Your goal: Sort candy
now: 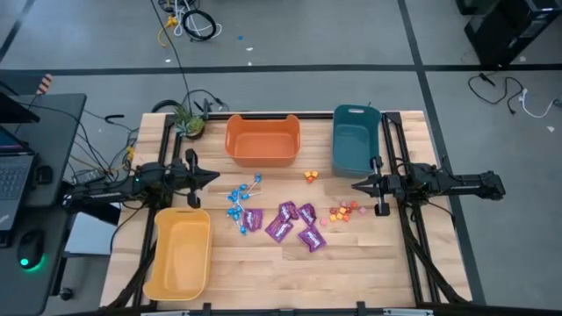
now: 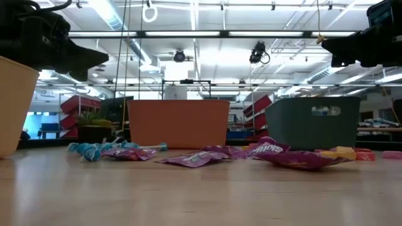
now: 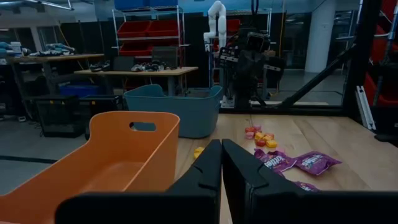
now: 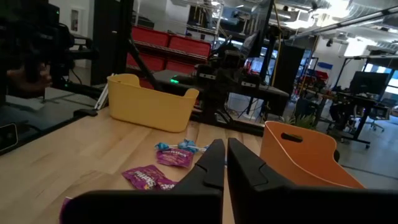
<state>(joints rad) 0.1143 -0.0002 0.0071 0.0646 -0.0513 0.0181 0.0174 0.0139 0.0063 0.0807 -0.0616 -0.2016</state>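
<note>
Both arms hung level over the table, nothing sorted, every sweet loose on the wood.

The left gripper (image 1: 213,178) and right gripper (image 1: 356,185) each had fingers pressed together, holding nothing; the candy lay between them in front of the orange bin (image 1: 262,140) and teal bin (image 1: 355,139), the yellow bin (image 1: 179,254) near the left arm; risk, I judged, lay in the purple packets (image 1: 291,224) overlapping, so one pinch might drag two, and the thin-sticked blue lollipops (image 1: 241,198) could slip; I counted three bins, about five purple packets, the lollipops and small orange pieces (image 1: 343,211) too clustered to count.
</note>
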